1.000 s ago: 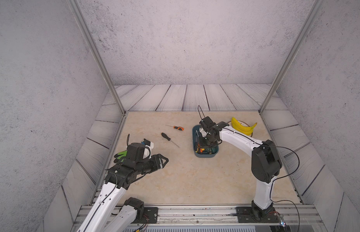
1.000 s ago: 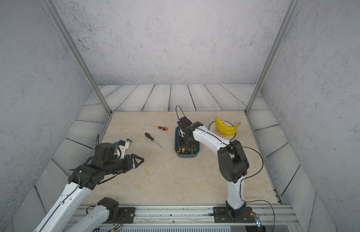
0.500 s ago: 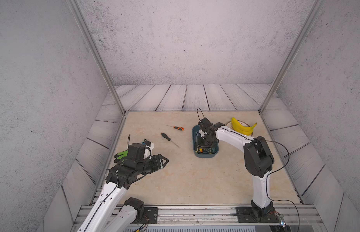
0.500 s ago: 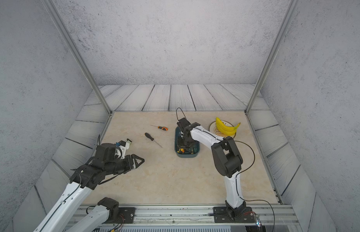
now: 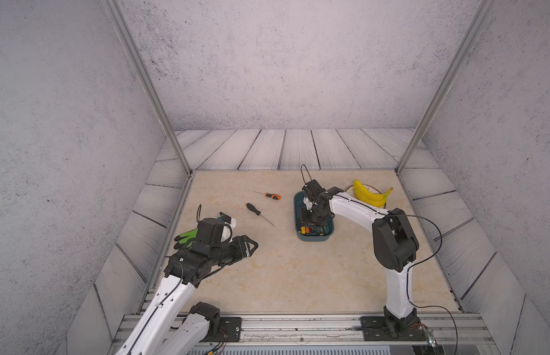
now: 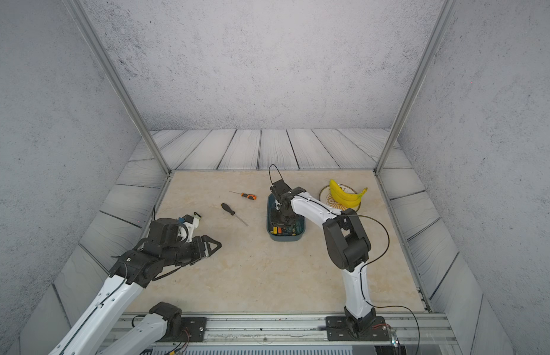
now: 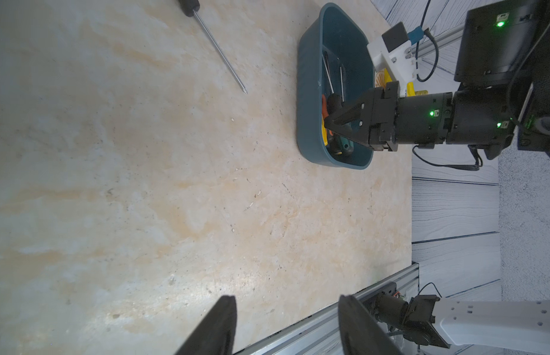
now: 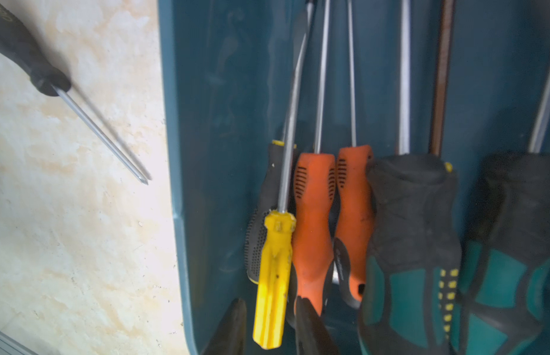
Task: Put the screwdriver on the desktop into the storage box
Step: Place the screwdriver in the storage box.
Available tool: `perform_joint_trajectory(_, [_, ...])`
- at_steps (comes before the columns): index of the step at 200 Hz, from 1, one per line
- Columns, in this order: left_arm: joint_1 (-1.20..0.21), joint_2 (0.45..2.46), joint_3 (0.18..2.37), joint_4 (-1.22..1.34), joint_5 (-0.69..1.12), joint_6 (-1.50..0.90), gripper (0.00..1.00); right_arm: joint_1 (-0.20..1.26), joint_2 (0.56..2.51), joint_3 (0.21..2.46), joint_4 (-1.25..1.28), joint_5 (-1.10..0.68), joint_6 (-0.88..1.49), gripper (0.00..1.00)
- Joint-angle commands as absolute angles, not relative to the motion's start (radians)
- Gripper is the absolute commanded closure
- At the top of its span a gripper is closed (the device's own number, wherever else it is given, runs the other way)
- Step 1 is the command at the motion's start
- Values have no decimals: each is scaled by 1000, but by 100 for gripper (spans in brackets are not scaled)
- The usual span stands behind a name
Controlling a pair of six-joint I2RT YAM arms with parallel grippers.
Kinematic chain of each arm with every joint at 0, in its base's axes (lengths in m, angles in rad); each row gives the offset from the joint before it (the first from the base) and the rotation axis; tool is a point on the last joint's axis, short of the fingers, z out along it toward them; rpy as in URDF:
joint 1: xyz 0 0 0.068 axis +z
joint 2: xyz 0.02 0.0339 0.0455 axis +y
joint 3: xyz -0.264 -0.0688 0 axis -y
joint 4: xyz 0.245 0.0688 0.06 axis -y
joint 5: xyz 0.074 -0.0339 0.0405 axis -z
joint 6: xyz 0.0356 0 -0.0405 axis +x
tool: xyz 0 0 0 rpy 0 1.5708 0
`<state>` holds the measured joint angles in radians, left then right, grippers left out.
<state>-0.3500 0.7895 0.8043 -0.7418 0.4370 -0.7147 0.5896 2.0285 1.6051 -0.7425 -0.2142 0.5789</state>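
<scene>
1. Judged well along but unfinished: several screwdrivers seen lying side by side in the storage box (image 8: pixel 206 153), handles toward its near end.
2. Among them, the yellow screwdriver (image 8: pixel 273 276), sitting between the fingers of the right gripper (image 8: pixel 272 310), which is lowered inside the box with fingers slightly apart and a thin gap beside the handle. Read as loose around it, not clamped.
3. Left out on the desktop (image 5: pixel 283 276): a black-handled screwdriver (image 5: pixel 259 214) near the box's left side, and a small orange-handled screwdriver (image 5: pixel 272 195) farther back, both well apart from either arm.
4. Over the desktop's left side, the left gripper (image 7: pixel 287 304), hovering with fingers wide apart and holding nothing.
5. Left to do, by this reckoning: lift clear of the box, then fetch those two, one at a time.
</scene>
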Motion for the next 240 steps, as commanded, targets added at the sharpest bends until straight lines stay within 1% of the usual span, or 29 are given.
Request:
perform_joint_trajectory(1, [-353,802,804,-731,411,-718,42,586,1953,1596,-733,-224,557,68])
perform_joint_trajectory(52, [-353,892,828,-729,366,-735,41,587,1791,1495,-718,-209,527,68])
perform_joint_trajectory(86, [-353,995,863,-715,289,-742,40,589,1655,1413,-727,-192,500,68])
perform_joint_trajectory(143, [-352,1262,1001,-692,177,-748,42,589,1380,1207,-742,-174,476,68])
perform_joint_trajectory(182, [-345,1474,1131,-684,137,-747,42,591,1197,1064,-765,-152,483,68])
perform_joint_trajectory(209, [-341,1642,1263,-741,110,-741,41,591,1095,988,-786,-138,489,68])
perform_joint_trajectory(240, [-329,1776,1362,-742,65,-751,41,595,1012,928,-806,-140,506,68])
